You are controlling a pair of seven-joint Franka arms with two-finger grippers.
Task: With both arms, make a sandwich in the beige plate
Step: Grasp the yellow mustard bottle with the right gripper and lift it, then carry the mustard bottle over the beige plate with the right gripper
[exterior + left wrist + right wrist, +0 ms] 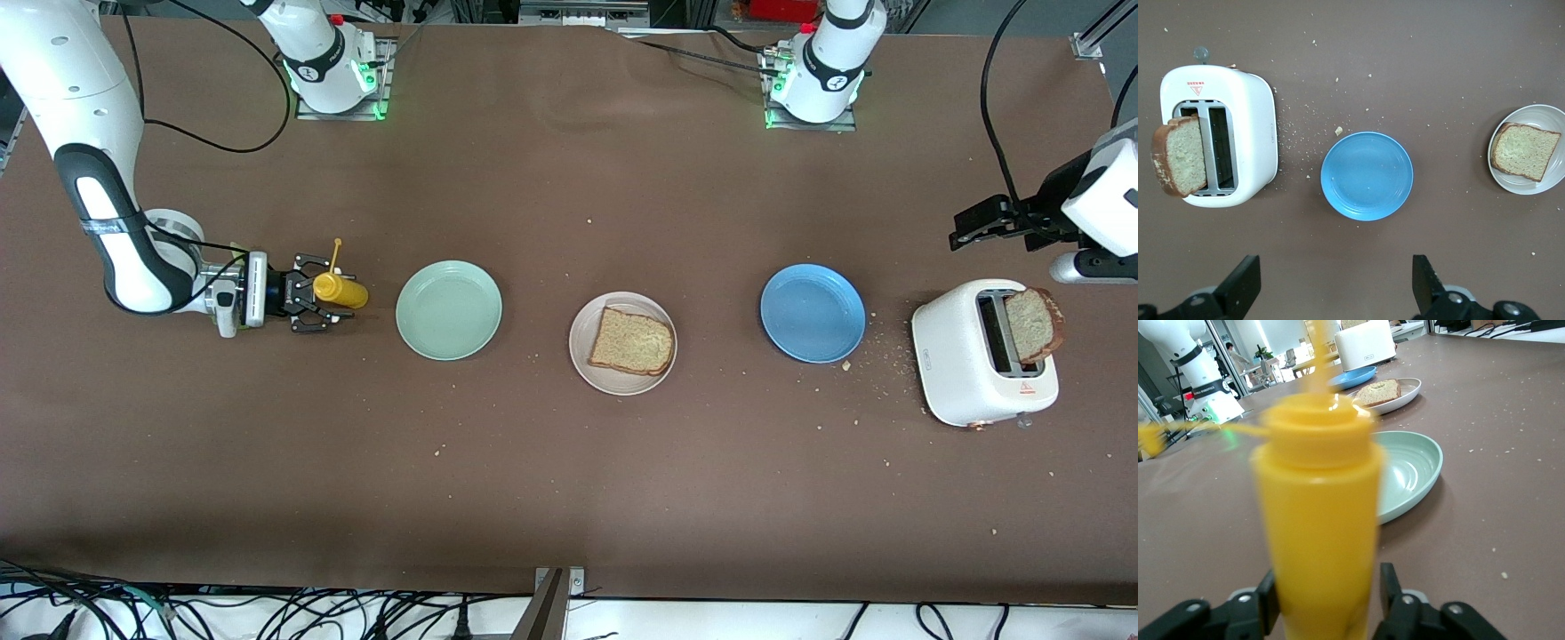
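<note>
The right gripper (pixel 322 303) is closing on a yellow squeeze bottle (pixel 340 290) between its fingers (pixel 1268 590), low over the tabletop (pixel 569 462) beside the mint-green plate (pixel 448 310); motion smears the bottle's cap. One brown bread slice (pixel 631 341) lies on the beige plate (pixel 582 342), mid-tabletop. A second slice (pixel 1031 324) stands in the toaster (pixel 982 356). The left gripper (pixel 1337 283) hovers near the toaster, fingers wide, partly cut off.

The front view looks down from high across the brown table (pixel 569 480). The left wrist view looks straight down, sharing the white toaster (pixel 1218 133) and round blue plate (pixel 1367 175). The right wrist view looks low and close along the table.
</note>
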